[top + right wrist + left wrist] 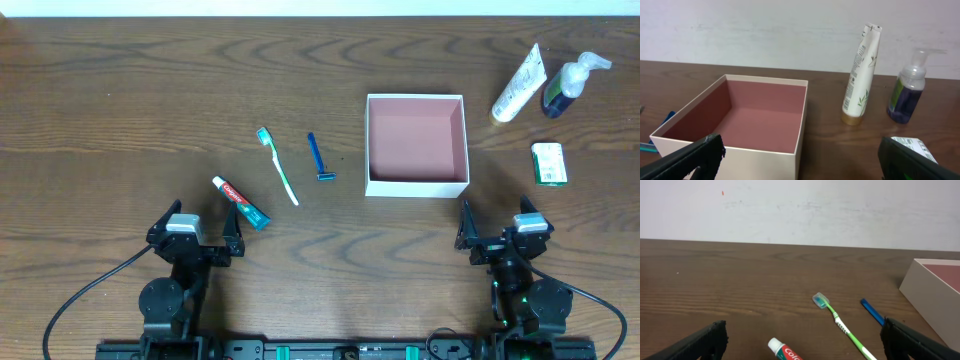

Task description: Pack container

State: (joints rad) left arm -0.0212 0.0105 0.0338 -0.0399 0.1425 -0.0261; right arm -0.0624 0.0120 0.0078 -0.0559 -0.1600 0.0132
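The container (417, 189), a square white box with a dusty-pink inside, sits right of centre with nothing inside; it also shows in the right wrist view (747, 152) and at the right edge of the left wrist view (932, 297). Left of it lie a blue razor (320, 158), a green toothbrush (279, 167) and a toothpaste tube (241, 203). A white lotion tube (519, 85), a pump bottle (568, 84) and a green-and-white soap packet (549, 163) lie to its right. My left gripper (196, 236) is open just below the toothpaste. My right gripper (497, 232) is open below the container's right corner.
The wooden table (120, 120) runs to a white wall at the back. Both arm bases and cables sit at the front edge.
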